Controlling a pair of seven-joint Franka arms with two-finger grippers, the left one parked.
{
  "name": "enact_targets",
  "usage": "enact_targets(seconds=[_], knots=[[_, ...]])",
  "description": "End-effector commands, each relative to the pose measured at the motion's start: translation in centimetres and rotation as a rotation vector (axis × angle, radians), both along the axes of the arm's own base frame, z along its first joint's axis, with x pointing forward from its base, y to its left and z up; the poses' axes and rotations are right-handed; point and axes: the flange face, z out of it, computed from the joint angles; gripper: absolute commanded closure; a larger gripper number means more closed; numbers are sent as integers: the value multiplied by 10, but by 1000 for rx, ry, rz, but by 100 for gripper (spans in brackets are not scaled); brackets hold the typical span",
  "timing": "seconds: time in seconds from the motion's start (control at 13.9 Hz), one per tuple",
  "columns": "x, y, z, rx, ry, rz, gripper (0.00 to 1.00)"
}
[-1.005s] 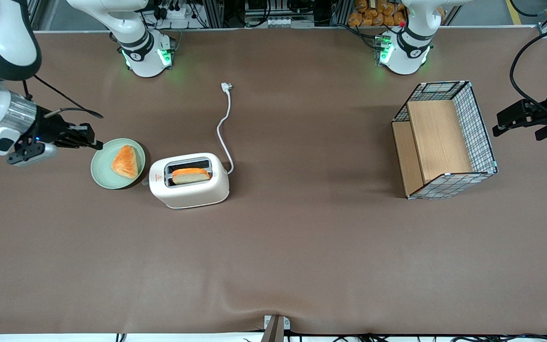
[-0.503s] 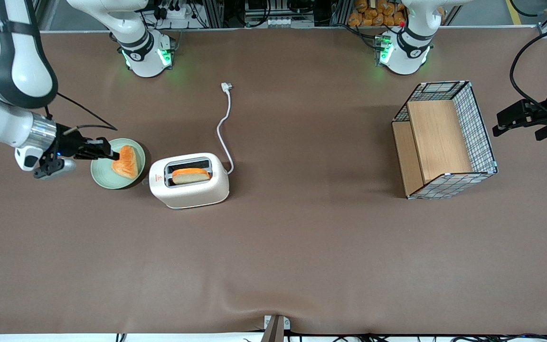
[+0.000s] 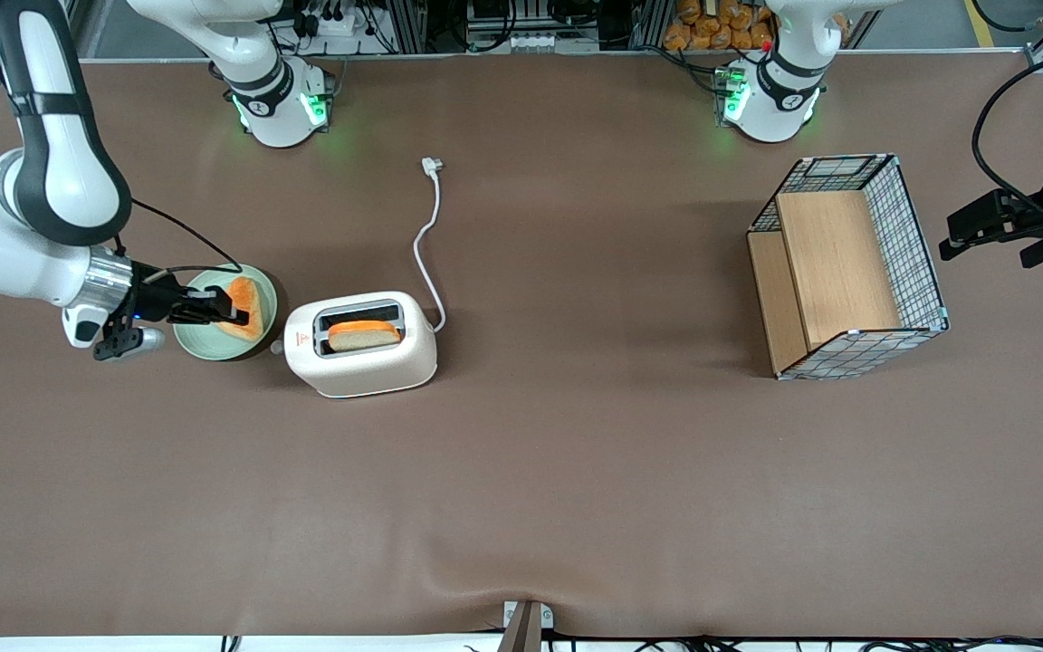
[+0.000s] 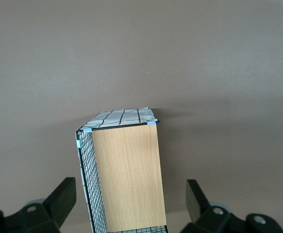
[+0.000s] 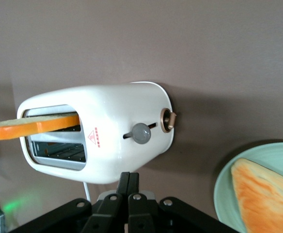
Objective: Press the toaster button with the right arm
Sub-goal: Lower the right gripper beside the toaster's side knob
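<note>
- My gripper [image 3: 234, 314] hovers over the green plate [image 3: 196, 344], fingers [image 5: 128, 187] pressed together, holding nothing.
- Toaster [image 3: 360, 345] sits just beside the plate, toward the working arm's end of the desk, well clear of every edge.
- Toaster button [image 5: 142, 133] is on the end face toward my gripper, untouched; a gap of bare mat lies between.
- Bread slice [image 3: 364, 334] stands in a slot.

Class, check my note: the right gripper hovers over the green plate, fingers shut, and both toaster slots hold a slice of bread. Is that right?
Not quite. Only one slot of the toaster holds a slice of bread; the other is empty, as the front view shows. The rest stands: the right gripper is over the green plate, beside the toaster, with its fingers shut, as the right wrist view shows.
</note>
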Motion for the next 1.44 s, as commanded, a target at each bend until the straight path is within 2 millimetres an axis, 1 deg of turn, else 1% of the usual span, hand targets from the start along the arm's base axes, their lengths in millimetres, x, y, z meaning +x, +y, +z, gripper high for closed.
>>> enact_targets(seconds=[0.0,0.14,0.29,0.57,0.79,1.01,1.15,1.36], knots=[[6,6,-19,52,-31,-11,100],[10,8,-26,41,-43,-14,100],[13,8,-28,41,-43,-14,100],[16,12,-38,98,-46,-43,100],[20,12,-42,98,-42,-43,100],[22,16,-45,100,-40,-39,100],[26,17,-45,101,-47,-34,100],[26,17,-52,99,-39,-34,100]])
